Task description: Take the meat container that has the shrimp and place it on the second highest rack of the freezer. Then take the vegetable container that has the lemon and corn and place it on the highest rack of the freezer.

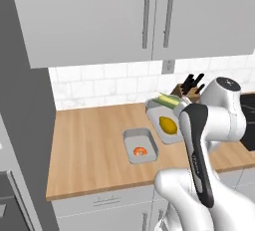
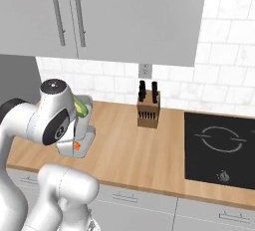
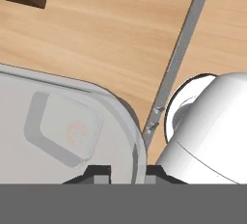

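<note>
The vegetable container (image 1: 172,139) hangs tilted above the wooden counter (image 1: 84,150), with the yellow lemon (image 1: 168,125) and the green-husked corn (image 1: 167,100) inside it. In the hand view my gripper (image 3: 129,172) is shut on the rim of this grey container (image 3: 29,92), one fingertip on each side of the wall. The meat container (image 1: 130,135) lies flat on the counter just left of it, holding the small orange shrimp (image 1: 140,151). My arm hides the hand in both base views. The corn (image 2: 80,108) and the shrimp (image 2: 76,146) peek out beside my wrist. The freezer is out of view.
A knife block (image 2: 148,110) stands against the tiled wall, right of the containers. A black cooktop (image 2: 219,148) fills the counter's right end. Wall cupboards (image 1: 99,16) hang overhead. A tall grey cabinet side (image 1: 25,115) closes off the counter's left end.
</note>
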Motion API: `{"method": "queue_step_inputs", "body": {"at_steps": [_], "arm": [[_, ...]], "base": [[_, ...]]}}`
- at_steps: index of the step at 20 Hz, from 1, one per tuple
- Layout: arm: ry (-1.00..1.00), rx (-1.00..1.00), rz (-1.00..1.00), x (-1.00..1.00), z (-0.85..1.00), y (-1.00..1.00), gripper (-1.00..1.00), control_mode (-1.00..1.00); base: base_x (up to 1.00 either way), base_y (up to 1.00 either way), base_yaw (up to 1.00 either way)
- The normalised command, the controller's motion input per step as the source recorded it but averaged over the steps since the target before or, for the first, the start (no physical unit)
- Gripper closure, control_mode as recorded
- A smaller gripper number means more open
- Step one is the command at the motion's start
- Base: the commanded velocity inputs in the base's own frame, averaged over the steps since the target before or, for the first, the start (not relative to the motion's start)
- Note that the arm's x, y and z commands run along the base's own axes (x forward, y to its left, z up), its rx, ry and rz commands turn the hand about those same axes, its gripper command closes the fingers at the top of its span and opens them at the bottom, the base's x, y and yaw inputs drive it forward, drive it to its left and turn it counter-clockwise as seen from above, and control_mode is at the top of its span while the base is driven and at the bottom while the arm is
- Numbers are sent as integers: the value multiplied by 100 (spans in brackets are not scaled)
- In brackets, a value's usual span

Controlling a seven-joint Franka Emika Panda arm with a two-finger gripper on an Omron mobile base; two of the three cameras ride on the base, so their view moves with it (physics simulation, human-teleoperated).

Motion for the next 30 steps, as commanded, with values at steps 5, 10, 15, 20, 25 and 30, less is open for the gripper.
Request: {"method": "queue_step_inputs", "body": {"at_steps": [5, 10, 15, 20, 25, 30], "arm": [[0, 0, 0, 0, 0, 0, 100, 100], [0, 0, 0, 0, 0, 0, 100, 100], [0, 0, 0, 0, 0, 0, 100, 100], [0, 0, 0, 0, 0, 0, 100, 100], [0, 0, 0, 0, 0, 0, 100, 100], [0, 0, 0, 0, 0, 0, 100, 100]], "base": [[-46, 0, 3], [-96, 12, 6], [-42, 50, 6], [-28, 80, 7], [-41, 73, 2], [-62, 54, 0]]}}
